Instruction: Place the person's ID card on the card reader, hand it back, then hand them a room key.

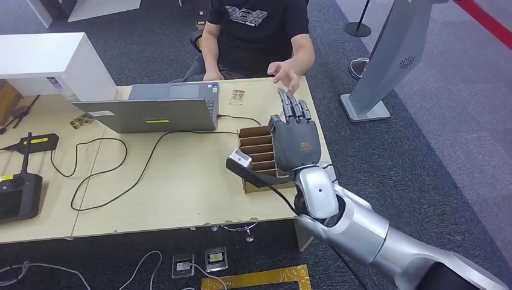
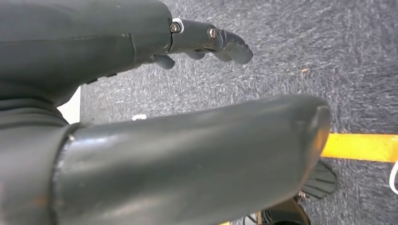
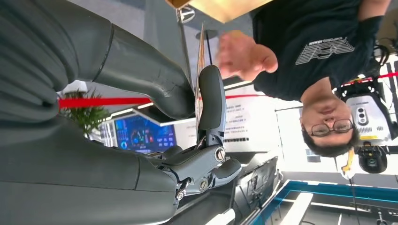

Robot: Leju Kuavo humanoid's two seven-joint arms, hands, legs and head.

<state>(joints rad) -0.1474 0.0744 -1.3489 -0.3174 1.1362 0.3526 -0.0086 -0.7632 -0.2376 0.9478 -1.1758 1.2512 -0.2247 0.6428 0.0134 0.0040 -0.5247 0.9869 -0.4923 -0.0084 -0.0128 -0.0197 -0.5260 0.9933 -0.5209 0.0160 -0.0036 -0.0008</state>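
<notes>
My right hand [image 1: 294,136] is raised over the slotted cardboard box [image 1: 256,151] at the table's right end, fingers pointing at the person. In the right wrist view that hand [image 3: 141,154] pinches a thin card [image 3: 200,56], seen edge-on, between thumb and a finger; I cannot tell which card it is. The person's open hand [image 1: 285,75] [image 3: 241,54] reaches close to my fingertips without touching the card. A small white-topped camera is mounted on my right wrist. Another card [image 1: 238,95] lies near the laptop. My left hand [image 2: 94,42] hangs over the carpet, fingers apart, holding nothing.
An open grey laptop [image 1: 157,112] stands mid-table with cables trailing toward me. Black devices [image 1: 21,193] sit at the left edge and a white box [image 1: 54,60] at the back left. A grey stand's base [image 1: 365,109] is on the floor, right of the table.
</notes>
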